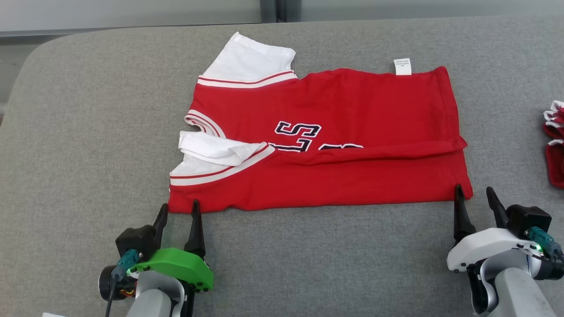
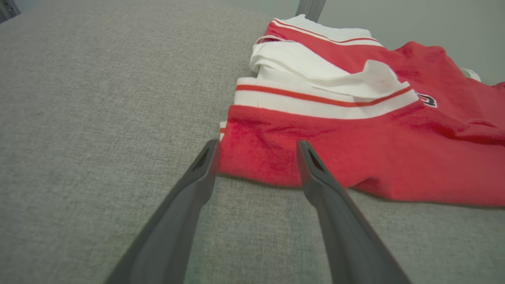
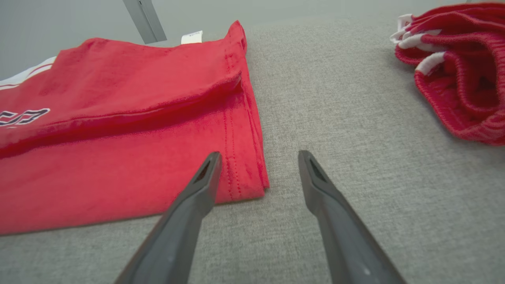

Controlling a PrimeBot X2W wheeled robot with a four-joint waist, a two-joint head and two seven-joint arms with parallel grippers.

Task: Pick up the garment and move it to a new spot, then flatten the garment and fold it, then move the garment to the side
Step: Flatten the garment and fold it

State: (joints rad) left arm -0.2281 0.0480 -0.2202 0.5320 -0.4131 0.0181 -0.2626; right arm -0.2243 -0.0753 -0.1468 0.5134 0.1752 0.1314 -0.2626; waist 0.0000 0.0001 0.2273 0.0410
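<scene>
With left claw (image 1: 179, 204) and right claw (image 1: 473, 188) spread apart at near corners of red white-sleeved cotton jersey (image 1: 335, 114), pinch both layers evenly, fold low.

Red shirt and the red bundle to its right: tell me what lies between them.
Bare grey surface separates the shirt from the bundle; the head and right wrist views show it.

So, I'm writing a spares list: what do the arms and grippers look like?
Both have two long dark tapering fingers and grey forearms. The left gripper has a green cover, the right gripper a white one; each carries a black block with a teal plug.
</scene>
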